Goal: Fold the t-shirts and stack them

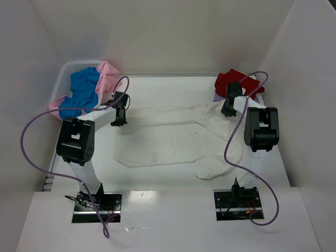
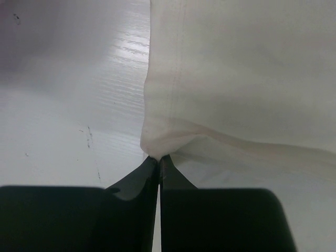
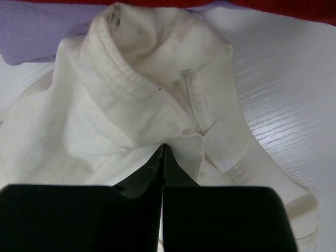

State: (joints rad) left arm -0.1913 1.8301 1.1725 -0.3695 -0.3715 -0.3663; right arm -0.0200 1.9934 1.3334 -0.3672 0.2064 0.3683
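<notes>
A cream-white t-shirt (image 1: 173, 136) lies spread across the middle of the table. My left gripper (image 1: 119, 113) sits at the shirt's far left corner, and in the left wrist view the gripper (image 2: 159, 157) is shut on a pinched corner of the cream cloth (image 2: 236, 79). My right gripper (image 1: 228, 107) is at the shirt's far right end. In the right wrist view this gripper (image 3: 164, 147) is shut on cream cloth just below the collar (image 3: 142, 47). A red t-shirt (image 1: 236, 81) lies on a lavender one (image 3: 37, 31) at the back right.
A white mesh basket (image 1: 65, 76) stands at the back left, holding a blue t-shirt (image 1: 84, 92) and a pink one (image 1: 107, 73). White walls close in the table on the left, back and right. Purple cables loop off both arms.
</notes>
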